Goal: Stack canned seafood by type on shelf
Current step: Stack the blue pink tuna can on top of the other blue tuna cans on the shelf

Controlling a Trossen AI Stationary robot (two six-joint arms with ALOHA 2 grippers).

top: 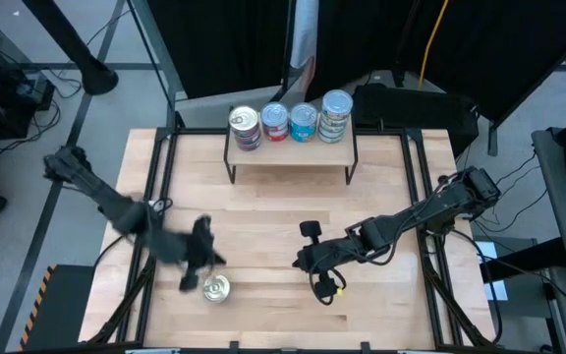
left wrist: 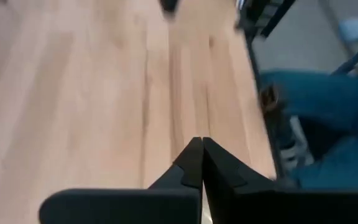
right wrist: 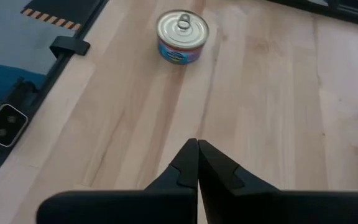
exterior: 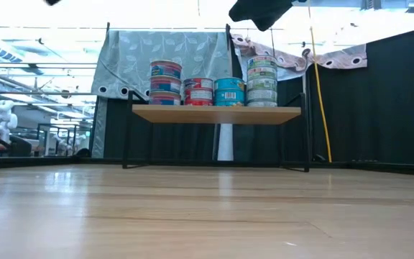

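- At the desk's (top: pixel 263 197) near edge, left of centre: one tin (top: pixel 215 289) stands upright, lid and pull tab facing up.
- Left gripper (top: pixel 202 258) just beside it, fingers pressed together, holding nothing.
- Right gripper (top: pixel 306 261) well apart, likewise closed and empty.
- Shelf (top: pixel 291 148) at the far side carries four tin stacks (top: pixel 290 121).
- Low view crops the tin at its frame edge.

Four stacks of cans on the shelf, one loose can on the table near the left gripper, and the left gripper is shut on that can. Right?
Not quite. The left gripper is shut, but on nothing: its wrist view shows only bare table past the closed fingertips. In the high view the loose can stands apart on the table beside that gripper. The four stacks on the shelf are right.
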